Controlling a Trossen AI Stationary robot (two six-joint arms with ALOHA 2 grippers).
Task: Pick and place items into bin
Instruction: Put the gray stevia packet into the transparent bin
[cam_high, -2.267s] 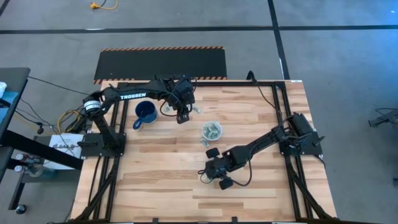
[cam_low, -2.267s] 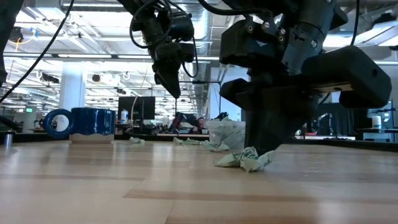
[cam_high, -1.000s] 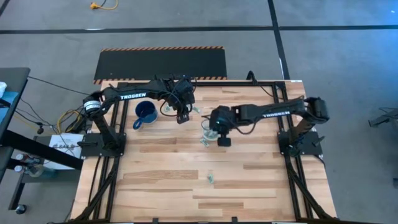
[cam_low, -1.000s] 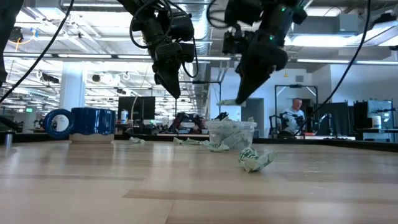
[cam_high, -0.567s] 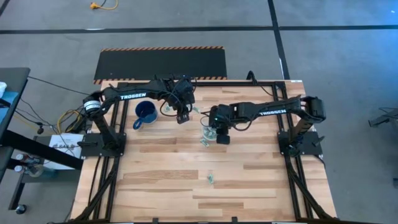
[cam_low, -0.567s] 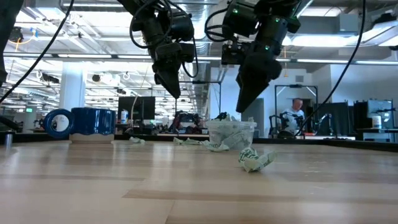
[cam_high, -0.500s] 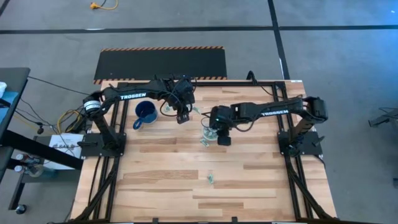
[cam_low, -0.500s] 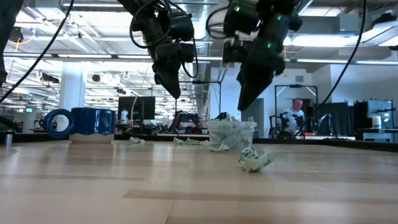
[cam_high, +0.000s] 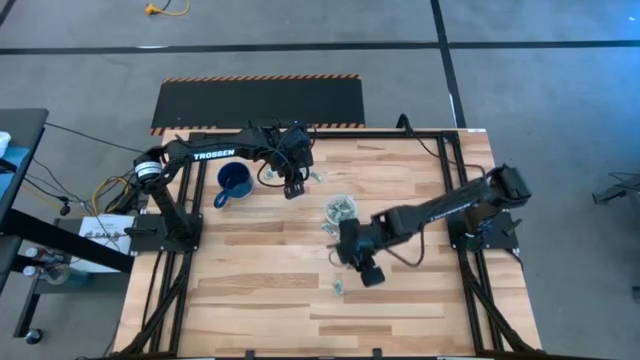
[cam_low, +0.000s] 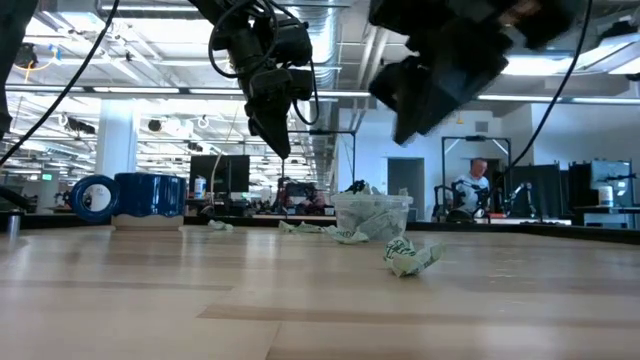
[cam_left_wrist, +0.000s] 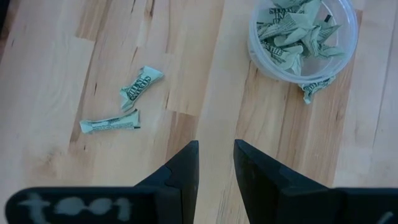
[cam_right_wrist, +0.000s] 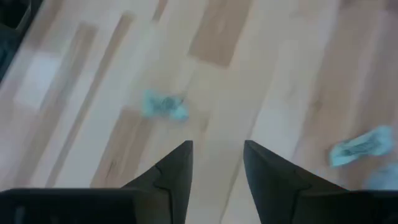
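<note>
Fingers of your right end effector (cam_right_wrist: 216, 163) stand apart with nothing between them, over bare tabletop (cam_high: 260, 290) just short of a loose wrapped piece (cam_right_wrist: 164, 104). A second ago this end effector hung right above the clear cup (cam_high: 340, 210); it has since swung away toward the near side of the tabletop, where the high view puts it (cam_high: 352, 265) just beside the stray piece (cam_high: 339, 288). My reading is that the last drop is done and the arm is lining up for the next pick.

Your left end effector (cam_left_wrist: 216, 163) has not moved: it hovers between the blue mug (cam_high: 233, 181) and the cup, fingers slightly apart and empty, with two wrapped pieces (cam_left_wrist: 127, 102) on the wood below it.

The cup (cam_left_wrist: 303, 38) is already heaped with crumpled green-and-white pieces (cam_left_wrist: 297, 28), some poking above its rim in the low view (cam_low: 370, 212). One piece (cam_left_wrist: 316, 88) lies against its outer wall. What the mug holds cannot be seen.
</note>
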